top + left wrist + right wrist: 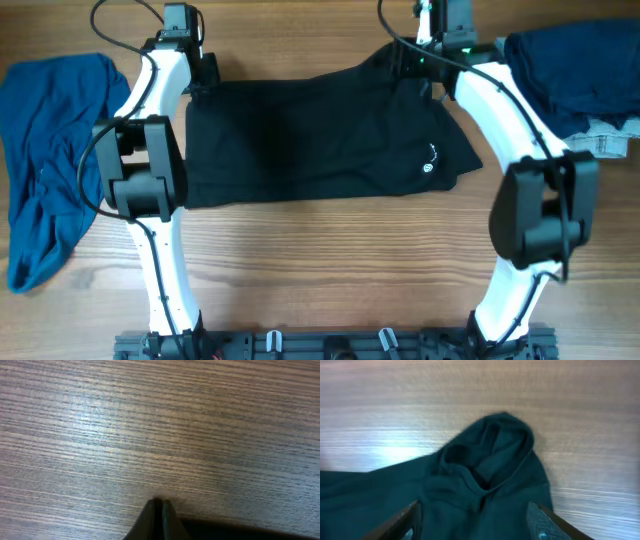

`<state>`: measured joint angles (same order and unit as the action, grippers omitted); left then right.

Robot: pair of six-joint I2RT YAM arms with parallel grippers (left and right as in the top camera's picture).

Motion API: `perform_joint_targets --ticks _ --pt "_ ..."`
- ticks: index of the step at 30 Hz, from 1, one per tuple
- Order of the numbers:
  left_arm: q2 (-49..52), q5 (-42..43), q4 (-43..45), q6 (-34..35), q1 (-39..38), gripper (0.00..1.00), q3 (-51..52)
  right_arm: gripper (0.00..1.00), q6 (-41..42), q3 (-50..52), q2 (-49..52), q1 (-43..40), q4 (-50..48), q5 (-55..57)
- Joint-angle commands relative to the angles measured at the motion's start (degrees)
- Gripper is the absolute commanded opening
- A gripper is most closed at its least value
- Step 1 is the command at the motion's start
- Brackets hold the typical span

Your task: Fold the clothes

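The black shirt (pixel 320 140) lies spread flat across the middle of the table, with a small white logo (pixel 429 166) near its right side. My left gripper (pixel 195 85) sits at the shirt's far left corner. In the left wrist view it (pixel 158 510) is shut, its tips over bare wood, and the black shirt's edge (pixel 230 530) runs in against it. My right gripper (pixel 415 65) hangs over the far right corner. In the right wrist view it (pixel 476 522) stands open, one finger (pixel 540 520) on each side of a bunched-up fold of the shirt (pixel 490 460).
A bright-blue garment (pixel 50 150) lies crumpled at the left edge of the table. A darker blue cloth (pixel 580 70) is heaped at the far right, with a bit of grey fabric (pixel 610 145) under it. Bare wood (pixel 330 270) runs along the near side.
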<state>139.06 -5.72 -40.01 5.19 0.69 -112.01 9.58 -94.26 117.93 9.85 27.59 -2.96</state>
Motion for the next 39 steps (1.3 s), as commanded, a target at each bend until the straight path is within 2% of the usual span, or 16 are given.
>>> perform_joint_targets --ticks 1,3,6,11,15,27,36,39 --pt "0.33 -1.86 -1.42 1.73 0.17 0.04 0.24 0.66 4.5 -0.87 5.22 -0.11 -2.75 0.55" --pt "0.33 -1.86 -1.42 1.73 0.11 0.04 0.24 0.72 8.63 -0.87 7.37 -0.07 -5.99 0.7" --pt "0.33 -1.86 -1.53 2.56 0.11 0.04 0.24 0.72 15.96 -0.87 8.94 0.0 -8.07 2.62" --pt "0.35 -1.86 -1.44 2.56 0.11 0.04 0.24 0.63 24.92 -0.87 11.5 0.04 -7.98 4.46" --pt "0.35 -1.86 -1.38 2.56 0.11 0.04 0.24 0.59 25.11 -0.87 13.88 0.09 -8.81 4.37" --pt "0.35 -1.88 -1.05 2.54 0.11 0.04 0.24 0.31 23.37 -0.87 14.78 -0.07 -15.78 6.19" --pt "0.39 -1.88 -0.92 2.54 0.11 0.04 0.24 0.25 23.43 -0.87 17.97 -0.07 -17.97 6.14" --pt "0.39 -1.9 -0.9 2.54 0.13 0.04 0.24 0.1 23.21 -1.01 18.14 -0.13 -17.92 6.16"
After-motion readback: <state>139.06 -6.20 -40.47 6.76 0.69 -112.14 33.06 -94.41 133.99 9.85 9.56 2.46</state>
